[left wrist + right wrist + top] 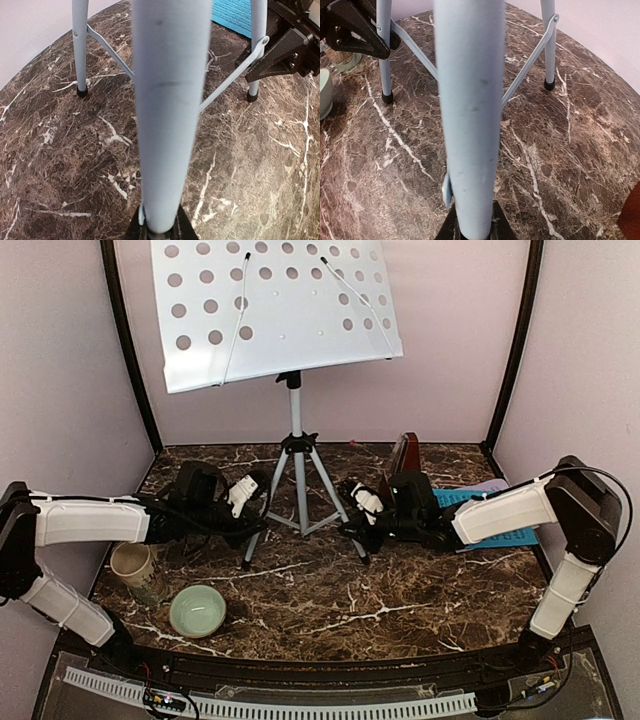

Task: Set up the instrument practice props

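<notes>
**Kid:** Where is the music stand?

**Me:** In the middle of the table, on its three legs. My left claw pinches one front leg, my right claw pinches the other.

**Kid:** How do you move it well?

**Me:** I think both claws must go together, slow and level, or the big white top may tip it over.

The tabletop looks like dark brown marble with white veins and a soft sheen. The music stand has smooth, pale painted metal tubes, faintly scuffed, with black rubbery feet. Its top panel is matt white perforated sheet. At seven o'clock the pale green bowl looks glazed and glossy. At three o'clock the blue page is matt paper.
</notes>
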Robot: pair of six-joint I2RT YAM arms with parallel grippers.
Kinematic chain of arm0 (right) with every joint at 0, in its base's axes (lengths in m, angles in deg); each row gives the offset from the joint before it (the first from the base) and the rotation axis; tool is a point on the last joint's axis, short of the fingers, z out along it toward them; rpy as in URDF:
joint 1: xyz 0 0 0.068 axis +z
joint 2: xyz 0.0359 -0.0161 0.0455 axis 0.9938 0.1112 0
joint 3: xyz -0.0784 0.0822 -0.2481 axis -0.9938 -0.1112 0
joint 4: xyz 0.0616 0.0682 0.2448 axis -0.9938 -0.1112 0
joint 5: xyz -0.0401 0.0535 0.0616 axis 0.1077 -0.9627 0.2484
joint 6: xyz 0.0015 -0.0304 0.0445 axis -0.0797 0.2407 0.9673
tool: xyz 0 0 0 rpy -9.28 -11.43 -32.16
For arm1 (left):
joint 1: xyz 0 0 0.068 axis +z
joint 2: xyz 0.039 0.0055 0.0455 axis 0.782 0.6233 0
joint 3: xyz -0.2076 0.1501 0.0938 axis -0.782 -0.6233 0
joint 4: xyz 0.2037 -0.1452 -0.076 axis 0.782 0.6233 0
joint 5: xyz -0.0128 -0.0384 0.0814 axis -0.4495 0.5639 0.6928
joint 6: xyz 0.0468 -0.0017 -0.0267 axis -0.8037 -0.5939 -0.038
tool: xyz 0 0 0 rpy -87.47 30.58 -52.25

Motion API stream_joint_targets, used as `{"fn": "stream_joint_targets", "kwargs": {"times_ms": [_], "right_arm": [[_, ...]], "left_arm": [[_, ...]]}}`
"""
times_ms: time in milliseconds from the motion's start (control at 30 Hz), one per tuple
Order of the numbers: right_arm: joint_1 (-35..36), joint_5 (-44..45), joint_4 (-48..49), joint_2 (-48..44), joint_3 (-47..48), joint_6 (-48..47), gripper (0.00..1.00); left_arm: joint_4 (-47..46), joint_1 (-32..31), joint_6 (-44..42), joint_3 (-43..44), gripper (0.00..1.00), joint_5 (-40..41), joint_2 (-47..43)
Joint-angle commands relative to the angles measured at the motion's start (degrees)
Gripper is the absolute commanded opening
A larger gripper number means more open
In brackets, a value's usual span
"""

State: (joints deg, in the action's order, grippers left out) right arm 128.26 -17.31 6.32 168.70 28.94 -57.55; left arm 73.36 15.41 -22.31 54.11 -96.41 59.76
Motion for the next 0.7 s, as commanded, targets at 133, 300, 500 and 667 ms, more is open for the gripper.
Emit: {"fn": "stream_joint_targets", "kwargs": {"times_ms": [133,300,500,667], "right_arm": [[0.28,13.40,-0.49,1.92,0.52,5.77,0.00],[-0.03,16.26,-2.52,5.36,5.88,4.06,0.00],[-0.03,16.88,-5.35,8.70,12.31,4.76,0.00],[-0.43,18.04,-8.73,6.90,10.83,4.99,0.00]], "left_arm": [[2.41,4.53,0.72,3.89,0.00,12.07,10.52],[2.34,9.20,-2.95,9.90,0.00,9.05,16.19],[8.36,12.57,-9.45,18.29,0.00,6.57,21.77],[10.45,13.81,-13.21,17.85,0.00,3.91,21.35]]}}
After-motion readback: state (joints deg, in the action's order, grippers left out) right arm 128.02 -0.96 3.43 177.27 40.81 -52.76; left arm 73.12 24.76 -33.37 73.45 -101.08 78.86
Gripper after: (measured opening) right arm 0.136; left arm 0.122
